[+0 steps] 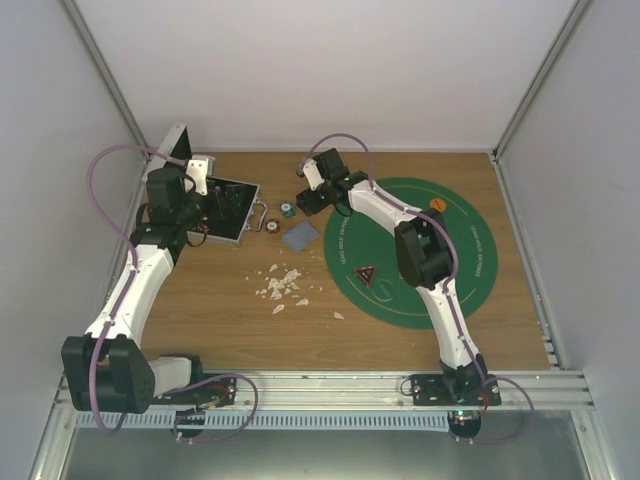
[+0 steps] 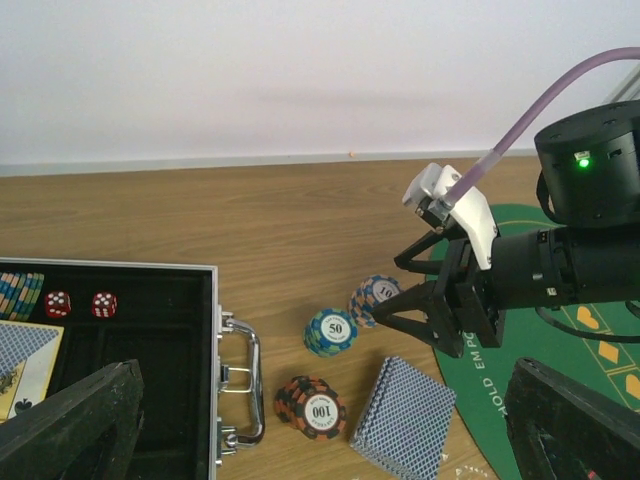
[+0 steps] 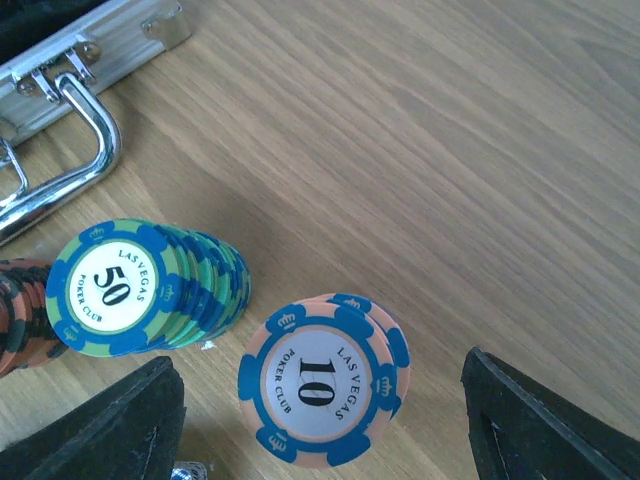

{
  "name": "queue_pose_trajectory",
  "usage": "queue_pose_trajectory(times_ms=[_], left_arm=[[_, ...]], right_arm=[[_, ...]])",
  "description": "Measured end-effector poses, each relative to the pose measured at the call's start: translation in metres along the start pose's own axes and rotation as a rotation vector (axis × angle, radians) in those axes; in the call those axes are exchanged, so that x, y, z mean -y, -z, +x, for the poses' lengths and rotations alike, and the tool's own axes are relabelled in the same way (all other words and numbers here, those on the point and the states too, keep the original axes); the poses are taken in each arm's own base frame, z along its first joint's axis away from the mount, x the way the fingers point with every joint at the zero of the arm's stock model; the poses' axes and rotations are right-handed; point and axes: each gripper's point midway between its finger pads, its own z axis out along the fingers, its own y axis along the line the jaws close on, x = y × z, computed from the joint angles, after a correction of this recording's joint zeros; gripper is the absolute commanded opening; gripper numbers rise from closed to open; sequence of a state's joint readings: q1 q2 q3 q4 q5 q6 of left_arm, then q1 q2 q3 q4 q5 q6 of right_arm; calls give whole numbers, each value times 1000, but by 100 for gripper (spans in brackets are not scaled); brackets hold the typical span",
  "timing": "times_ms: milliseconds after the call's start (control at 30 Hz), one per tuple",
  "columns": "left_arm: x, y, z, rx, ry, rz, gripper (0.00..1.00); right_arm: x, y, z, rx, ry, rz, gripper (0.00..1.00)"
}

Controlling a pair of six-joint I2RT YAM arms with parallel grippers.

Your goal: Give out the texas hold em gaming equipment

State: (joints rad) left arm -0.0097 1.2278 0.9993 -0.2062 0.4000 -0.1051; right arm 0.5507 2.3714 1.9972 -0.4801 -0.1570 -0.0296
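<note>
Chips: "LAS VEGAS POKER CLUB", 10, 50

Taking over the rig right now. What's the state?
Grippers: left gripper open, empty, above the open case; right gripper open, straddling the 10 stack, not gripping it.
On the wood by the case: 10 stack, 50 stack, 100 stack, card deck.
On the green mat: orange button, triangular token.
In the case: more chips, cards.
Done: button and token apparently placed.
Left: likely chips and cards.
</note>
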Motion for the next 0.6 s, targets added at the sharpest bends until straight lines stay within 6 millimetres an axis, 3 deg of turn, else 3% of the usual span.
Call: queue_pose_trajectory(times_ms=[600], left_arm=[[3, 0, 0, -1, 15, 19, 99]], right_arm=[[5, -17, 12, -49, -7, 16, 69]])
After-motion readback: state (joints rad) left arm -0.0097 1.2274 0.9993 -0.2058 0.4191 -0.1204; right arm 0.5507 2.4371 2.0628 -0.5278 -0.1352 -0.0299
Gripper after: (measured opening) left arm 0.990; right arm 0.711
